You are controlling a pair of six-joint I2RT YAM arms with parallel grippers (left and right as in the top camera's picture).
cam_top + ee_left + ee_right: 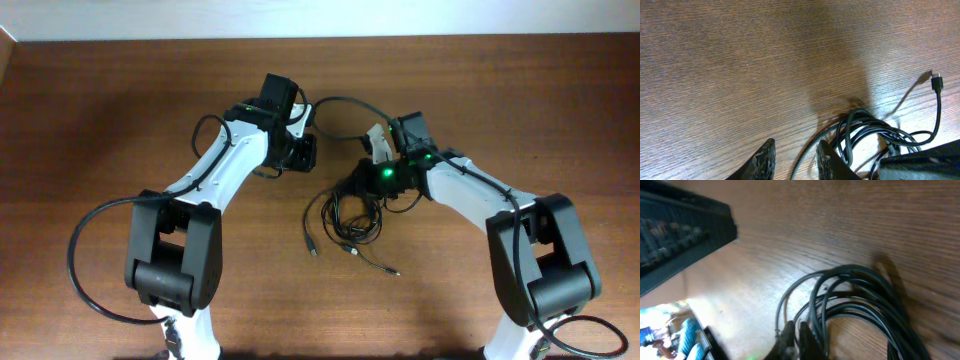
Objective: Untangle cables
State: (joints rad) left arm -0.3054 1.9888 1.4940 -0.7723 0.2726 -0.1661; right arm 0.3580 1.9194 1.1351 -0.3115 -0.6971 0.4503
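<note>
Fine-lined brown wood grain with a low satin sheen on the surface [740, 60] ahead of the left claw [796, 150]. Smooth black rubbery jacket, faintly glossy, with thin highlights along the curves, on the cables [865, 295] just beside the right claw [795, 332]. Dark, mottled, rough-looking matt fingers [765, 161] on the left claw. Smooth white plastic arm shells [215, 165] behind the claws, with matt black joint housings [170, 255].

This looks like a robotics lab bench. A white-and-black left arm [215, 165] and a matching right arm [470, 190] stand fixed at the near edge of a brown wood-grain table [100, 120]. A thick black lead [72, 255] loops from one base, a green status light [387, 173] glows, and thin cables [350, 215] lie tangled between the arms.
</note>
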